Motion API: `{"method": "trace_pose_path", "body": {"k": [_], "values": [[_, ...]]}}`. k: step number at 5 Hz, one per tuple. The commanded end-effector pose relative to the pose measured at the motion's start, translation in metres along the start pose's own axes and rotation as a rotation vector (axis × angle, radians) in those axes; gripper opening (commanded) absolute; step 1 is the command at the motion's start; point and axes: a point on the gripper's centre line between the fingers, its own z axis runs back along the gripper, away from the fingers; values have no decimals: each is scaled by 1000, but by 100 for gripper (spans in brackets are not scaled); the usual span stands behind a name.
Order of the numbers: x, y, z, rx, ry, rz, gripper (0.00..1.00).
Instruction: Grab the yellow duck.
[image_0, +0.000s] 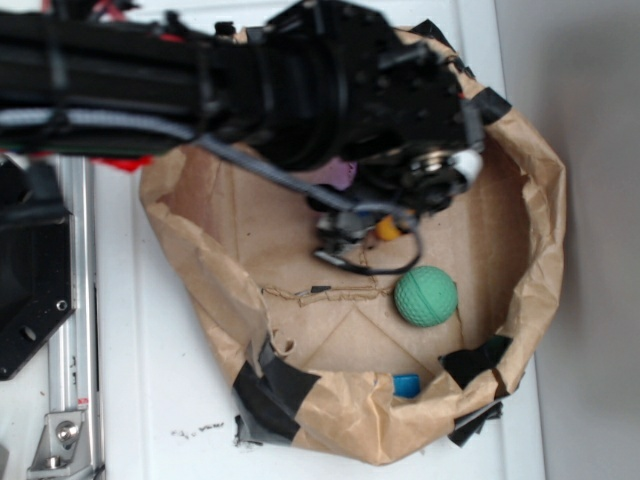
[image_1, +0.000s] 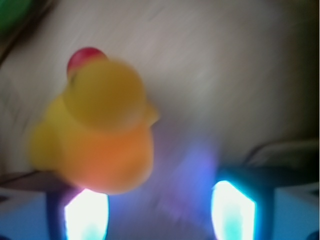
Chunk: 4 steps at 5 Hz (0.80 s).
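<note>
Gripper (image_1: 157, 210) is hanging open, pads glowing and holding nothing, with the small glossy yellow rubber duck (image_1: 97, 130) sitting off toward its left pad inside the crumpled brown paper bag (image_0: 540, 260), so it's needing to centre over the duck before closing.

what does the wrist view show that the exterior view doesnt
Only the wrist view: the yellow duck nearly whole, its red beak up, blurred and close, just ahead of two glowing fingertips that stand apart.

Only the exterior view: most of the paper bag rim, the green ball in full, a blue object and the arm over the bag.

Both: the duck, only a yellow sliver in the exterior view, and the brown paper floor.
</note>
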Motion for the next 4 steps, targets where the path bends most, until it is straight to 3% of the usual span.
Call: {"method": "trace_pose_path", "body": {"k": [1, 2, 3, 4], "values": [[3, -34, 5, -35, -28, -2, 0], [-16, -41, 35, -92, -19, 91, 0], [-44, -46, 84, -185, -205, 320, 0], [-47, -46, 133, -194, -264, 408, 0]]}}
